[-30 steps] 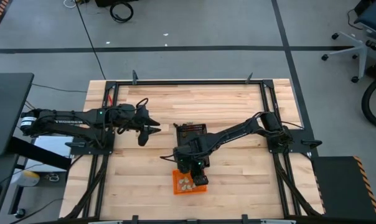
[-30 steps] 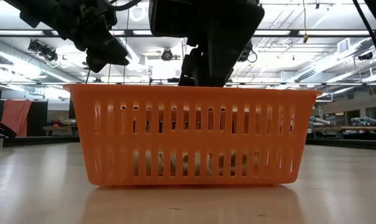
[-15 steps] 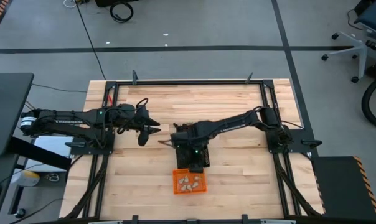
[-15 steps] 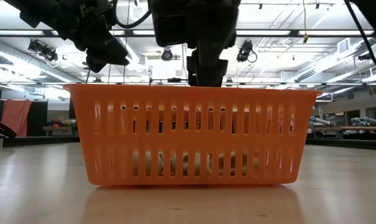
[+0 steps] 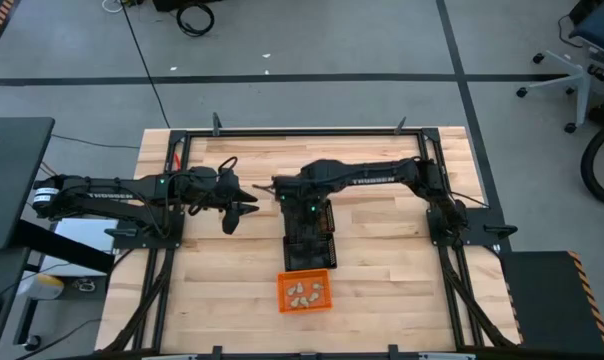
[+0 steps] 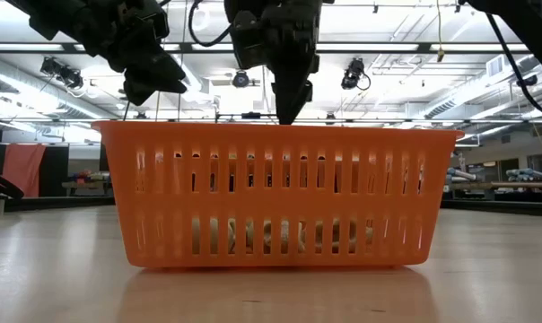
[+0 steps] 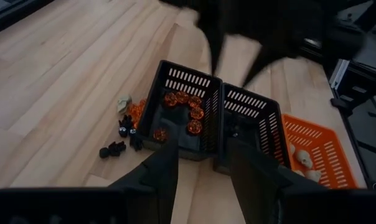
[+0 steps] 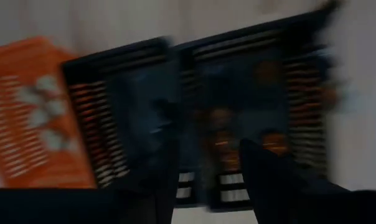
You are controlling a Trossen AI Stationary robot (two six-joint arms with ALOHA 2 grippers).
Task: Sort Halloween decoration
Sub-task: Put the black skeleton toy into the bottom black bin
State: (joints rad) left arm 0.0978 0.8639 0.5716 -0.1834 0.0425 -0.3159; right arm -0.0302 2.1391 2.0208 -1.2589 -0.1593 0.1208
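Two black mesh baskets stand side by side [image 5: 310, 248]. In the left wrist view the far one [image 7: 183, 115] holds orange trinkets, and the nearer one [image 7: 253, 124] has a dark inside. The orange basket [image 5: 304, 291] at the near side holds cream-white trinkets [image 7: 303, 158]. Loose black [image 7: 116, 147], orange [image 7: 136, 111] and cream [image 7: 123, 102] trinkets lie on the table beside the far black basket. My right gripper [image 5: 315, 212] hangs open and empty above the black baskets, fingers pointing down [image 6: 284, 109]. My left gripper [image 5: 244, 208] waits open to their left [image 7: 202, 142].
The black metal frame [image 5: 302, 131] runs along the table's edges. Bare wood [image 5: 382, 260] lies right of the baskets, and more left of them near the front [image 5: 222, 280]. In the low view the orange basket [image 6: 275, 193] fills the foreground and hides the black baskets.
My right gripper has gone from above the orange basket toward the table's far edge and now stands over the black baskets. The orange basket and its cream trinkets, covered before, now show uncovered from above.
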